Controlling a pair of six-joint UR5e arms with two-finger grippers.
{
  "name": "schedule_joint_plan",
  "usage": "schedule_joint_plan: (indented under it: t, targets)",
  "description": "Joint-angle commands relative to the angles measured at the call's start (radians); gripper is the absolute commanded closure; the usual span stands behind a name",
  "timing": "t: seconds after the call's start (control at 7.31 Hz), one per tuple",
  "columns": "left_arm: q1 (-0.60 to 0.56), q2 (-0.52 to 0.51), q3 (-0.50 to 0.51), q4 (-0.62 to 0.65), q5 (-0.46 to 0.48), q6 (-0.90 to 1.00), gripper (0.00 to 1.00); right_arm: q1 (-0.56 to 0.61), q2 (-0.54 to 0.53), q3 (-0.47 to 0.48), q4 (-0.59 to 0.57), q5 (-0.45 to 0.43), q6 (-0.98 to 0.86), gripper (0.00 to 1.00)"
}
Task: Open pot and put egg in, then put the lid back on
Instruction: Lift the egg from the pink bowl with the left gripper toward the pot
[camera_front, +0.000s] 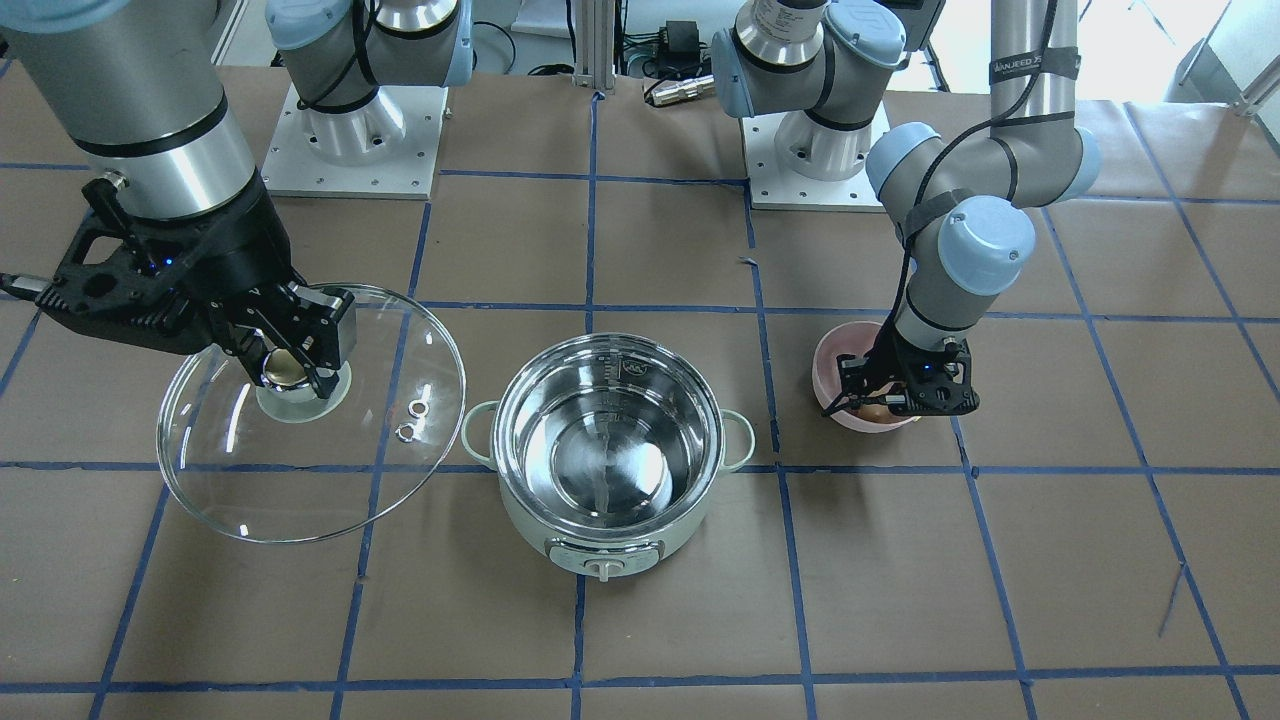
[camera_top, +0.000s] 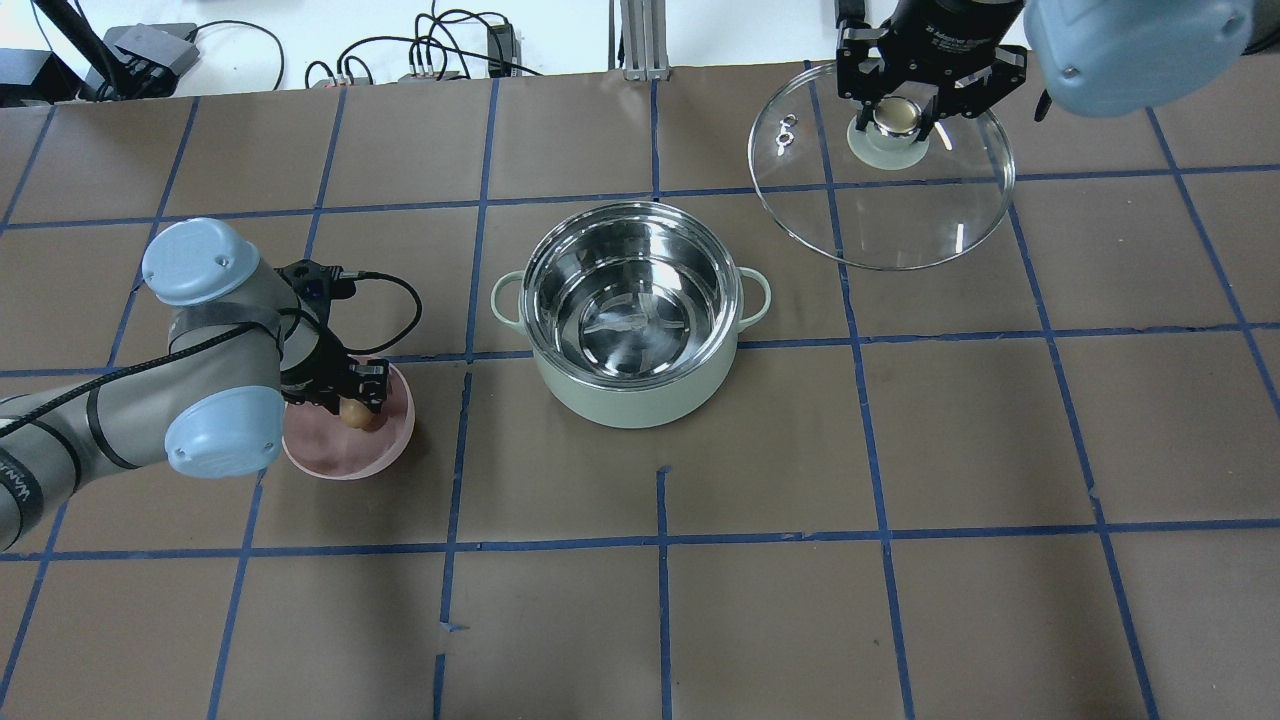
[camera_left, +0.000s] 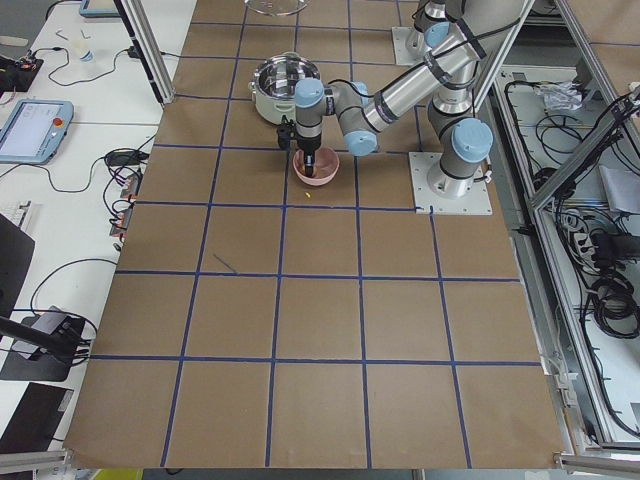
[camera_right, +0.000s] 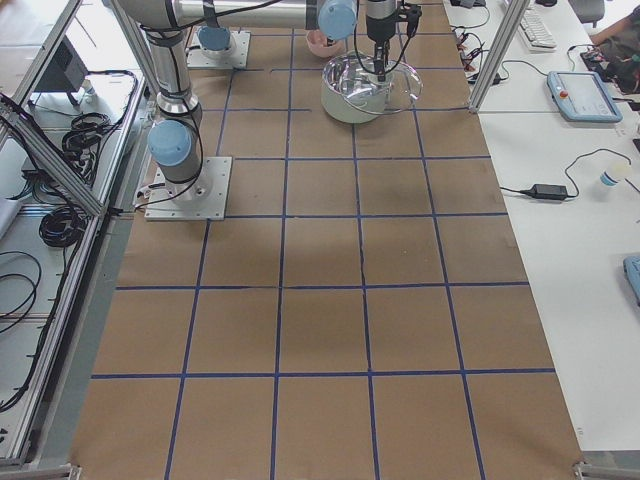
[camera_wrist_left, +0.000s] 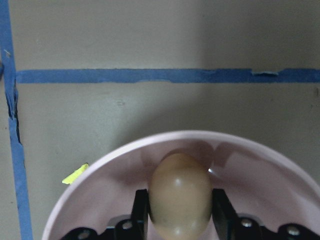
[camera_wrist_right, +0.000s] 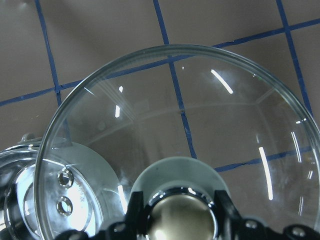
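The mint-green pot stands open in the middle of the table, its steel inside empty; it also shows in the front view. My left gripper is down in a pink bowl, shut on the brown egg. In the left wrist view the fingers press both sides of the egg. My right gripper is shut on the beige knob of the glass lid. It holds the lid tilted above the table, left of the pot, as the front view shows.
The table is brown paper with a blue tape grid. The pink bowl sits left of the pot in the overhead view. A small yellow scrap lies on the paper beside the bowl. Both arm bases stand at the robot's edge.
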Motion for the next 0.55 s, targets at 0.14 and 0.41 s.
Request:
schedule_joint_plan:
  t: [0.14, 0.41]
  targets:
    - [-0.090, 0.068, 0.206, -0.289, -0.001, -0.113, 0.90, -0.001, 0.000, 0.002, 0.000, -0.006, -0.003, 0.53]
    - [-0.222, 0.061, 0.372, -0.419, -0.004, -0.296, 0.90, -0.001, 0.000, 0.002, 0.000, -0.006, -0.003, 0.53]
